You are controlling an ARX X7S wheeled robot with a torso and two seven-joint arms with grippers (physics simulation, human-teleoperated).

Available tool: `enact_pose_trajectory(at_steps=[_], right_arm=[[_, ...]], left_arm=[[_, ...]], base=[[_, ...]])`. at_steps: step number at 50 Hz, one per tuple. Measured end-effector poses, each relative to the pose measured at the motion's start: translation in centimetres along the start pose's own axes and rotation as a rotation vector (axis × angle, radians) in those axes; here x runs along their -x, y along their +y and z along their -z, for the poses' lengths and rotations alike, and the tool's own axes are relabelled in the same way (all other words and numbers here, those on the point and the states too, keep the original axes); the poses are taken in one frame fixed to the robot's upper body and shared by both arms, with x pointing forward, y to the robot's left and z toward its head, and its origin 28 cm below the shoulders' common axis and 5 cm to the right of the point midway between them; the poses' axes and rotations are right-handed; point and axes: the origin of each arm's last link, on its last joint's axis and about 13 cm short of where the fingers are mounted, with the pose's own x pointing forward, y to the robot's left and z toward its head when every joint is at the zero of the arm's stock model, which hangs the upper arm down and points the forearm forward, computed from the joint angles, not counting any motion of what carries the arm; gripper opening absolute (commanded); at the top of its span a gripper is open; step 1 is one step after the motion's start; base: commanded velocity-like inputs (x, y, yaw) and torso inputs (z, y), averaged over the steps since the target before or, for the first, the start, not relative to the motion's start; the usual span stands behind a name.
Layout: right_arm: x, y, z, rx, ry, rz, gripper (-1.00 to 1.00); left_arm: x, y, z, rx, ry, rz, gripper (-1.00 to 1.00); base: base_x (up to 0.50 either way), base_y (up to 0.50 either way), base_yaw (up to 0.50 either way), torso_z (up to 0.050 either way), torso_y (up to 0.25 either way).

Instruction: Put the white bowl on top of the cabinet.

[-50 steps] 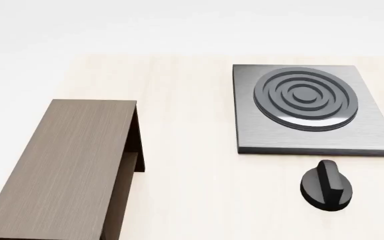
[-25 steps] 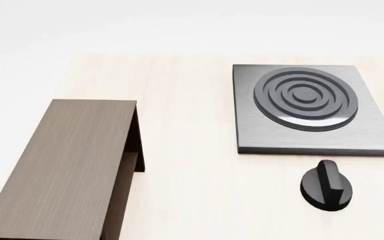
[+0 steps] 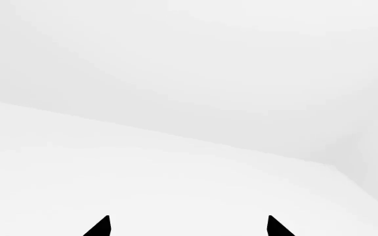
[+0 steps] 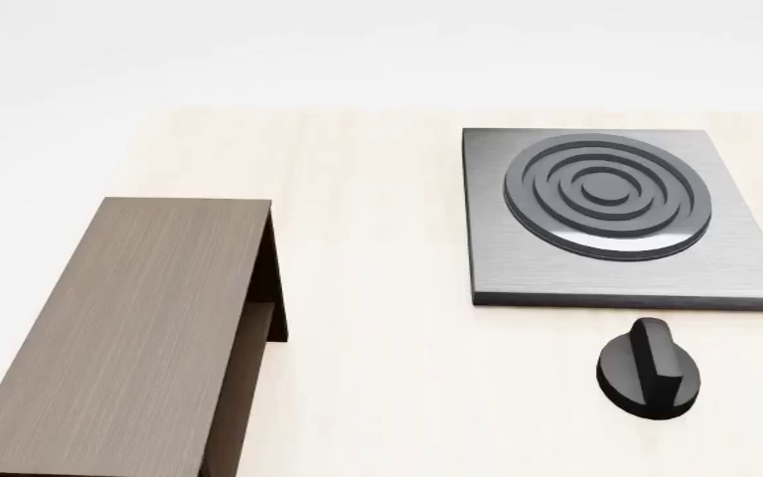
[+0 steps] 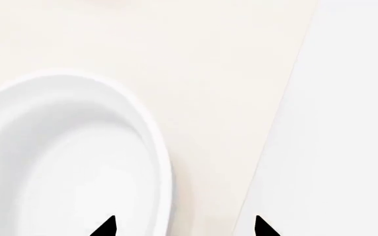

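The white bowl (image 5: pixel 64 162) shows only in the right wrist view, seen from above on the pale table, close to the table's edge. My right gripper (image 5: pixel 183 227) is open just above it; one black fingertip (image 5: pixel 106 227) is over the bowl's inside, the other (image 5: pixel 264 228) is over the white floor beyond the table edge, and the rim lies between them. The dark brown cabinet (image 4: pixel 116 338) stands at the left of the head view, its flat top bare. My left gripper (image 3: pixel 187 227) is open and empty, facing only white surroundings. Neither arm shows in the head view.
A grey square stove plate (image 4: pixel 614 214) with a dark ringed burner sits at the far right of the table. A black knob (image 4: pixel 648 370) lies in front of it. The table edge (image 5: pixel 277 123) runs close beside the bowl.
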Motion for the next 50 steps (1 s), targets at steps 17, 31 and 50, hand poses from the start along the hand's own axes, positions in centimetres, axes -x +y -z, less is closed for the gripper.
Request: enact_pose_trajectory(at_steps=[17, 31, 50], right_arm=[[-0.5, -0.1, -0.2, -0.030, 0.020, -0.012, 1.00], [-0.9, -0.1, -0.5, -0.071, 0.042, -0.028, -1.00], [-1.1, -0.4, 0.0, -0.071, 0.058, 0.005, -1.00]], left_arm=[[0.0, 0.0, 0.0, -0.007, -0.002, 0.001, 1.00], [0.0, -0.1, 0.1, -0.011, -0.004, 0.001, 1.00], [0.0, 0.0, 0.1, -0.007, -0.003, 0.000, 1.00]], base=[[0.00, 0.00, 0.00, 0.000, 0.000], [0.00, 0.00, 0.00, -0.001, 0.000], [0.00, 0.00, 0.00, -0.002, 0.000]])
